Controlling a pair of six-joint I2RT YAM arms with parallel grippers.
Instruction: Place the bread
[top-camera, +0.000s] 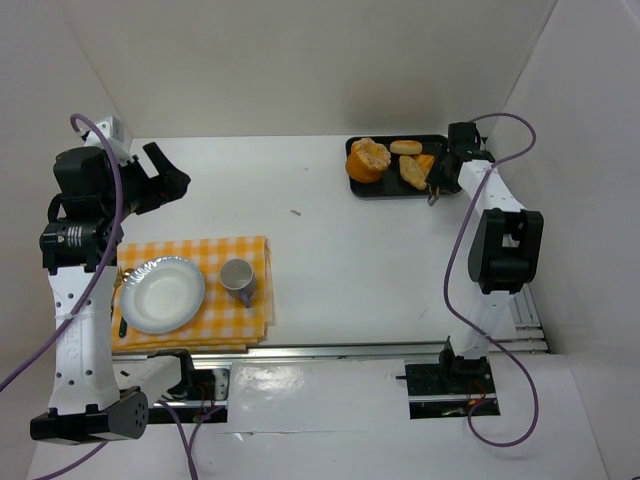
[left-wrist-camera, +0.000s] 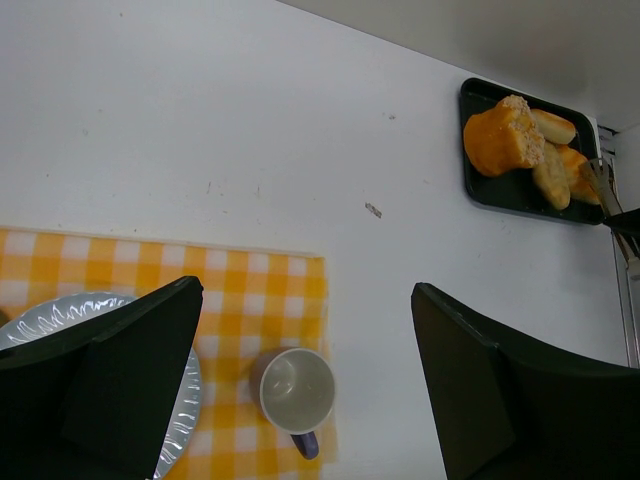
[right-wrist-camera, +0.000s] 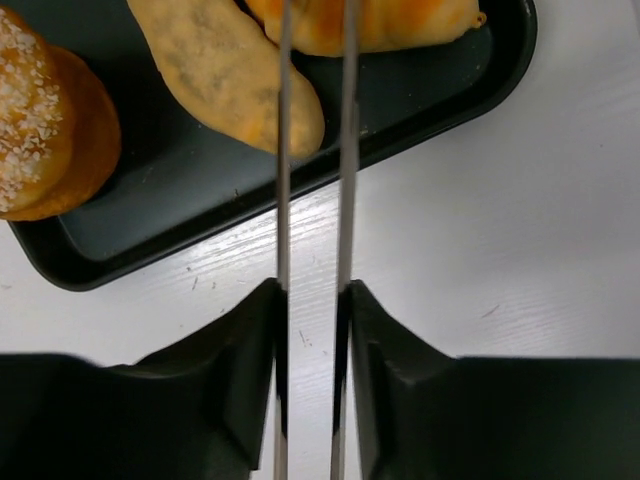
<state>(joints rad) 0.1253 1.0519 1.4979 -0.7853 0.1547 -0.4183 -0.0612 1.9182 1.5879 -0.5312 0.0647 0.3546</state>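
A black tray at the back right holds several breads: a round seeded bun, a small roll, an oblong piece and an orange wedge. My right gripper is shut on metal tongs at the tray's right edge. In the right wrist view the two blades run slightly apart over the oblong piece and the tray; their tips are out of frame. My left gripper is open and empty, raised at the left above the white plate.
A yellow checked cloth at the front left carries the plate and a white cup with a purple handle. The left wrist view shows the cup, the plate rim and the far tray. White walls enclose the table.
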